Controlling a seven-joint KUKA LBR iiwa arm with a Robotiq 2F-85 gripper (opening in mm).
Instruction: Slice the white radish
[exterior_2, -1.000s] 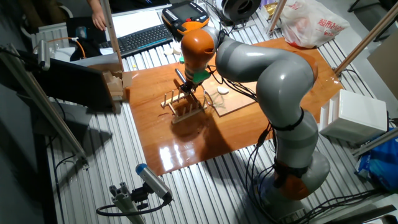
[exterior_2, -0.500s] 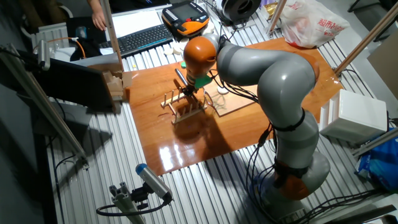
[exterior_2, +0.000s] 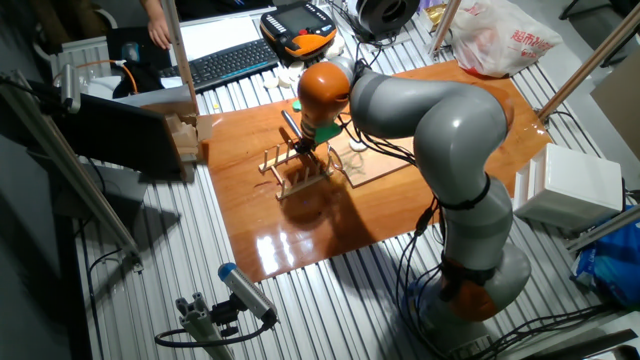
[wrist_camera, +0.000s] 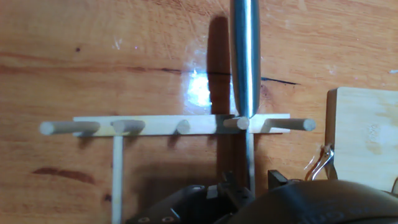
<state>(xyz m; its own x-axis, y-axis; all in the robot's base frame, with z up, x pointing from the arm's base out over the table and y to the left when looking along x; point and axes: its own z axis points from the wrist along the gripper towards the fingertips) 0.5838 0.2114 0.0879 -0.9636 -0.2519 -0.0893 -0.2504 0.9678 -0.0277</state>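
Observation:
The white radish (exterior_2: 357, 146) is a small pale oval lying on the light wooden cutting board (exterior_2: 378, 163), to the right of the wooden peg rack (exterior_2: 297, 170). My gripper (exterior_2: 306, 150) hangs over the rack. In the hand view a steel knife (wrist_camera: 245, 59) rests across the rack (wrist_camera: 155, 124), and its thin edge runs down between my fingers (wrist_camera: 227, 184). The gripper (wrist_camera: 250, 180) looks open, with the jaws apart on either side of the knife. A corner of the cutting board (wrist_camera: 364, 134) shows at the right. The radish is out of the hand view.
A wooden block stack (exterior_2: 183, 137) stands at the table's left edge. A keyboard (exterior_2: 225, 62) and an orange teach pendant (exterior_2: 298, 25) lie behind. A white plastic bag (exterior_2: 500, 38) sits at the back right. A white box (exterior_2: 570, 185) stands to the right.
The wrist has shifted slightly to the right and a little lower over the rack. The knife, the rack and the radish have not moved.

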